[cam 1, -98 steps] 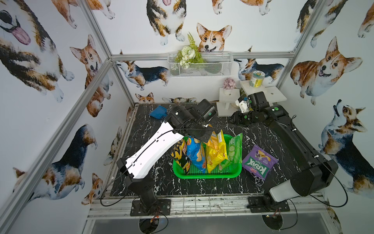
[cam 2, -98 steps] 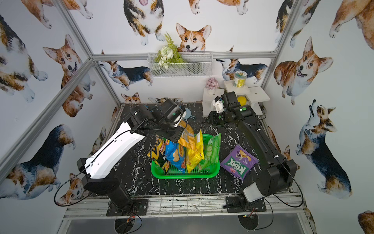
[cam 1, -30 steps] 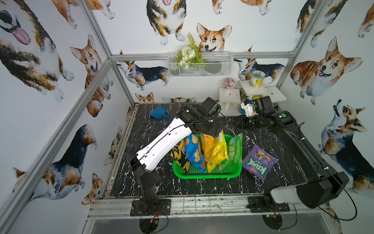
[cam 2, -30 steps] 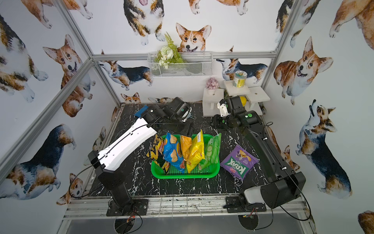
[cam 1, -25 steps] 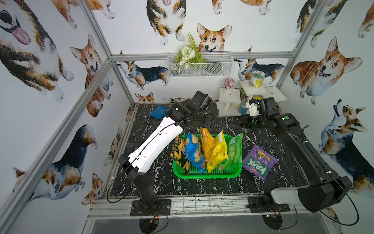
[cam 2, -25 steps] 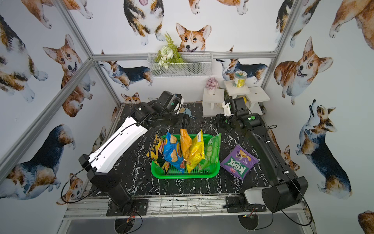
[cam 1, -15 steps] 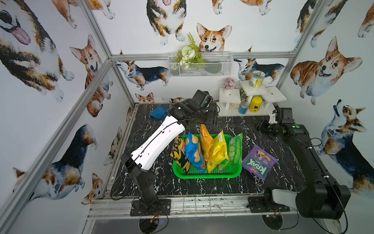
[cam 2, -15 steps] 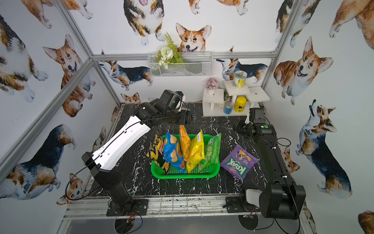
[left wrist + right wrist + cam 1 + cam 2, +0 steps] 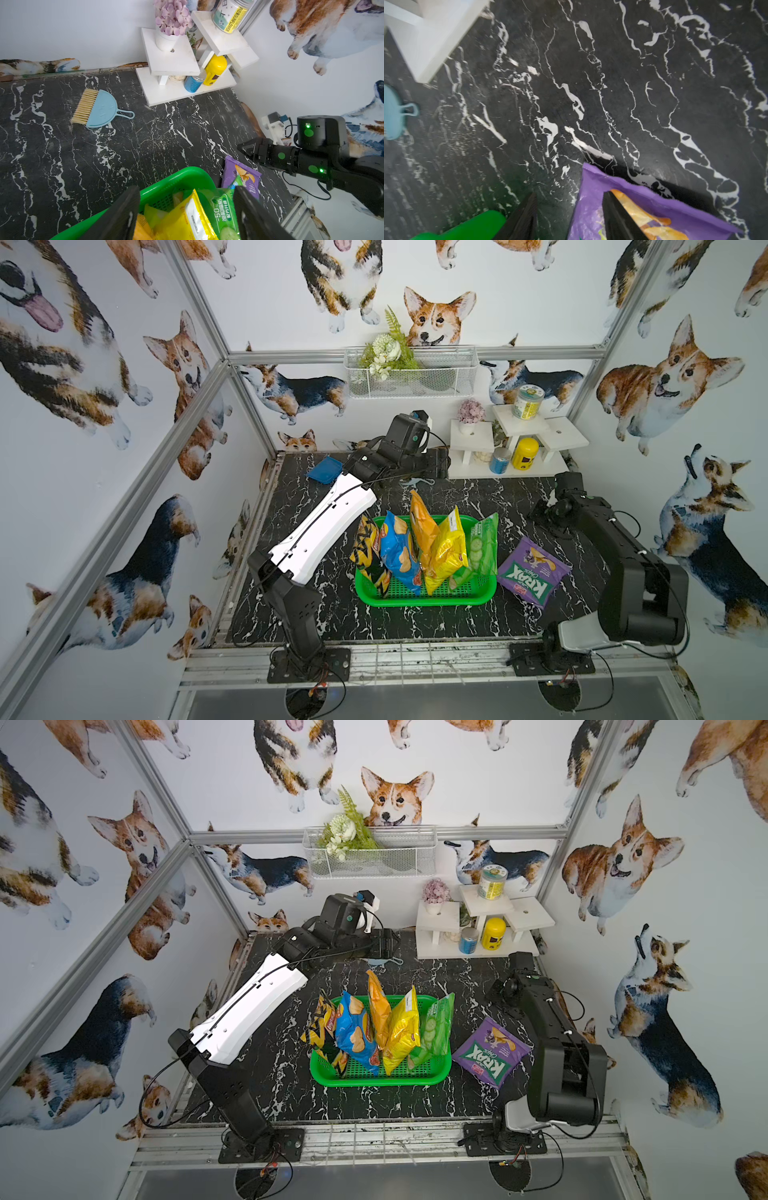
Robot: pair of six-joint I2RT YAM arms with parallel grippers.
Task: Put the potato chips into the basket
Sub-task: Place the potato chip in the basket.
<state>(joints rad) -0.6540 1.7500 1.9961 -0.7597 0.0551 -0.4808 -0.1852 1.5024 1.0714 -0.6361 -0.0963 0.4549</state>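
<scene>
While five bags [image 9: 449,556] stand in the basket [image 9: 424,600], the purple bag [image 9: 533,571] lies flat on the table [image 9: 415,626] beside it, its far corner near the right gripper [image 9: 570,194], jaws parted and empty, and the left gripper [image 9: 186,188], wide open and empty, hangs behind the basket.

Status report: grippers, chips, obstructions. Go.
Both open, empty: left gripper behind the green basket, right gripper at the edge of the purple Krax bag. Five chip bags stand in the basket; Krax flat on the table beside it. Nothing blocking.
</scene>
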